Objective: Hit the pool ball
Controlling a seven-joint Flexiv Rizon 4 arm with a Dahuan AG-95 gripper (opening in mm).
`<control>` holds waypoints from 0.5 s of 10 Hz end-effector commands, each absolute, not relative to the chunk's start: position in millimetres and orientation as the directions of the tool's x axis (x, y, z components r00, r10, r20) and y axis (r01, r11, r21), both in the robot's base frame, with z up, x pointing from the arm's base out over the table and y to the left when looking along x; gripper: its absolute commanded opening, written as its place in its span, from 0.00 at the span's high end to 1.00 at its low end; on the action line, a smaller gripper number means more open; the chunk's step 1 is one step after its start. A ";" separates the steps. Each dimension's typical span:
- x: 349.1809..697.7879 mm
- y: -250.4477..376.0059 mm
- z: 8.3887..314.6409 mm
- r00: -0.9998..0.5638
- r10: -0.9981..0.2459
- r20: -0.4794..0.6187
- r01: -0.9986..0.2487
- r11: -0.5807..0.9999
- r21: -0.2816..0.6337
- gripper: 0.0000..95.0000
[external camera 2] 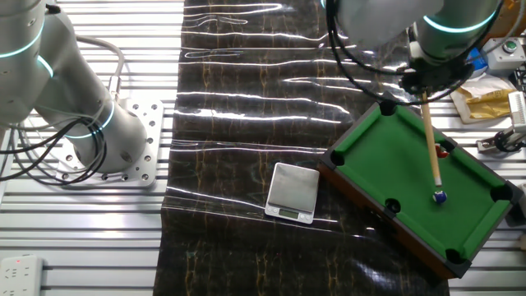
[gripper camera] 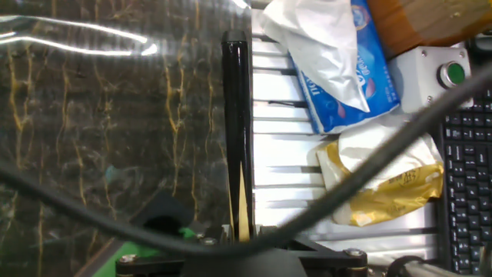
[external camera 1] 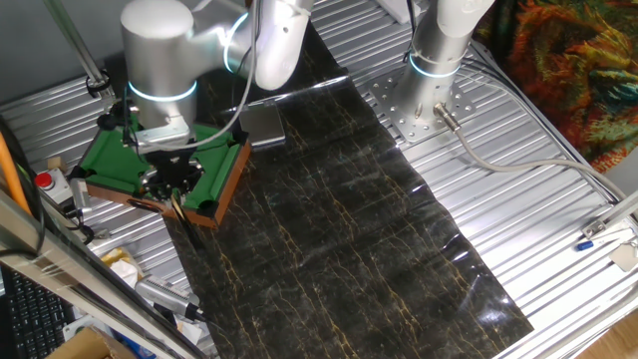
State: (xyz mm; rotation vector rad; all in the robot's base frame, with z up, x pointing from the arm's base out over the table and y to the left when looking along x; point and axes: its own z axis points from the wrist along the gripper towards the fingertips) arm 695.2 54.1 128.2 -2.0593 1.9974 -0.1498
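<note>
A small green pool table (external camera 2: 419, 177) with a brown wooden frame stands on the mat's edge; it also shows under the arm (external camera 1: 214, 160). My gripper (external camera 2: 425, 89) hangs over the table's far end, shut on a cue stick (external camera 2: 432, 144). The cue slants down across the felt, and its tip (external camera 2: 440, 197) rests by a small blue ball near the middle. A small red pool ball (external camera 2: 445, 151) lies just right of the shaft. In the hand view the cue's black butt (gripper camera: 235, 108) points away from the gripper (gripper camera: 240, 235). The arm hides the balls in one fixed view.
A silver scale (external camera 2: 292, 192) sits on the black marbled mat (external camera 1: 339, 229) beside the pool table. A second arm's base (external camera 1: 436, 60) stands at the back. A blue tissue pack (gripper camera: 338, 69), a yellow packet (gripper camera: 384, 181), a button box (gripper camera: 438, 77) and a keyboard (gripper camera: 469, 169) crowd the table's side.
</note>
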 end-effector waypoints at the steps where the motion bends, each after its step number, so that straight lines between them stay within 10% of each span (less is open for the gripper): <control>1: 700.3 50.1 126.4 0.047 -0.991 -0.126 -0.961 -0.010 -0.277 1.00; 5: 697.4 36.3 128.6 0.092 -0.990 -0.104 -0.956 -0.058 -0.286 1.00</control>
